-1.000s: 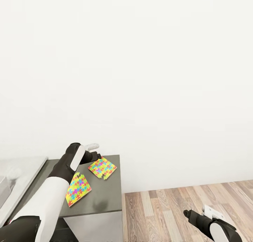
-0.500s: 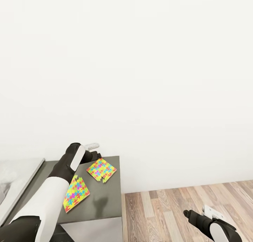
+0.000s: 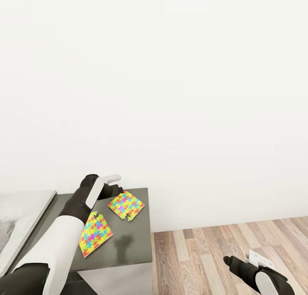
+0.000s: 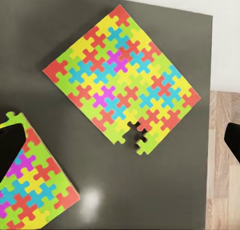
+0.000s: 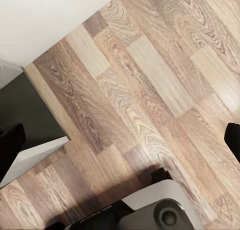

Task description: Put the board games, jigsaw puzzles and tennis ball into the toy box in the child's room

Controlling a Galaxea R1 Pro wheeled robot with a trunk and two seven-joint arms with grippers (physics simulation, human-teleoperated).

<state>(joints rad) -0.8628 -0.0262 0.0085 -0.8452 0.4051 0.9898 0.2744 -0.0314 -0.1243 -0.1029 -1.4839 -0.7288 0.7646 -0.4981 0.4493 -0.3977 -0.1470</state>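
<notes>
Jigsaw puzzles lie flat on the dark grey surface (image 3: pixel 132 243), 2 of them, with the wooden floor (image 3: pixel 222 248) to its right. A white wall (image 3: pixel 171 93) rises behind everything. A pale bed edge (image 3: pixel 21 218) shows at the far left, beside the surface.

The far puzzle (image 3: pixel 126 205) sits near the surface's back right corner; the left wrist view shows it (image 4: pixel 121 79) turned diagonally, with 1 piece missing along its edge. The near puzzle (image 3: pixel 96 233) lies closer to the robot, partly under the left arm.

The left hand (image 3: pixel 112 183) hovers above the back of the surface, just beside the far puzzle; its fingertips sit at opposite borders of the wrist view, spread wide and pinching nothing.

The right hand (image 3: pixel 241 259) hangs low over the floor, likewise spread.
</notes>
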